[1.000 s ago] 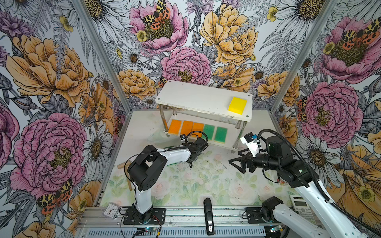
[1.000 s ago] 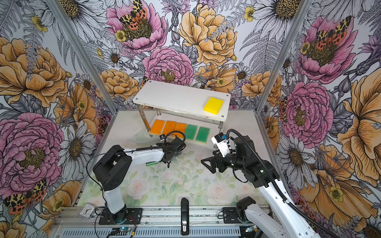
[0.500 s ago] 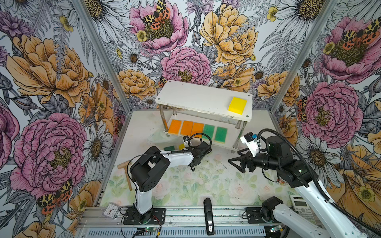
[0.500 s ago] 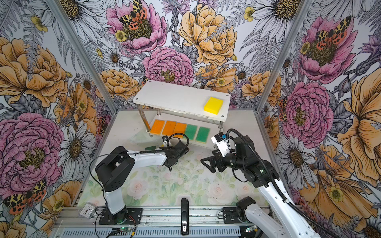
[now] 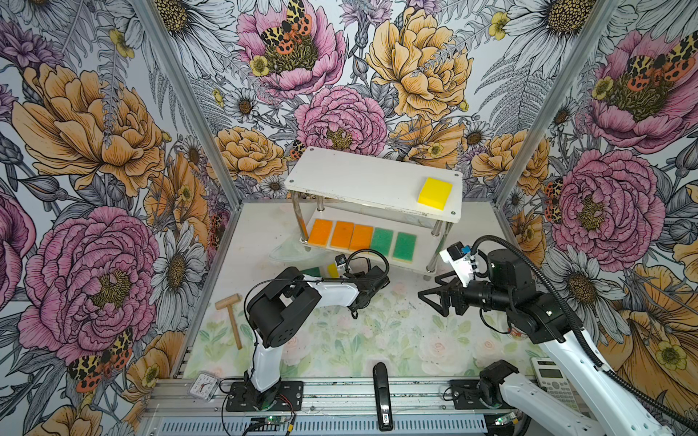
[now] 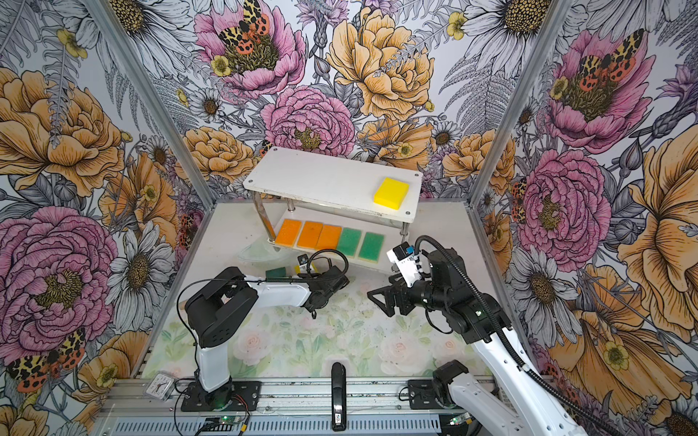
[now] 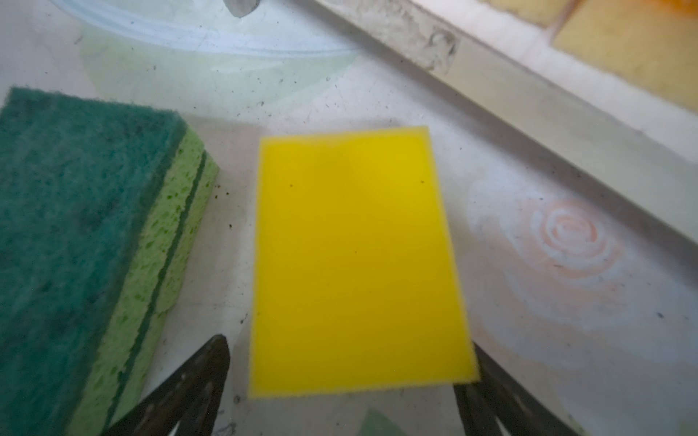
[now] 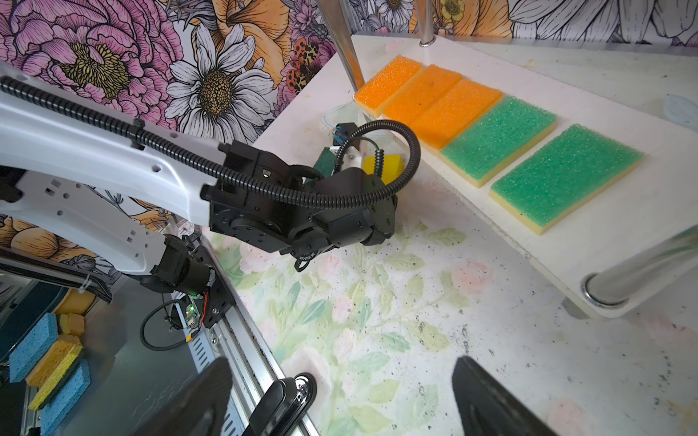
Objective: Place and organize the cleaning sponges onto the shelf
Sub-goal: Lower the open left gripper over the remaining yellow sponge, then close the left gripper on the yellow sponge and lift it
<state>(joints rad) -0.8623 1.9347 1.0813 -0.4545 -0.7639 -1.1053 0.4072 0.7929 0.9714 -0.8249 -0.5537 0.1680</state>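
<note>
The left fingers (image 7: 200,381) are spread wide, one on each side of the near end of the yellow sponge (image 7: 359,260), which lies flat on the table (image 7: 547,332). As far as I can see they're not squeezing it yet. Its long axis runs straight away from them. It's smooth, thick foam. A scratchy dark green stack (image 7: 75,226) sits just beside one finger, and the shelf (image 7: 491,94) is beyond. The right fingers (image 8: 204,396) gape wide, empty and well apart.
</note>
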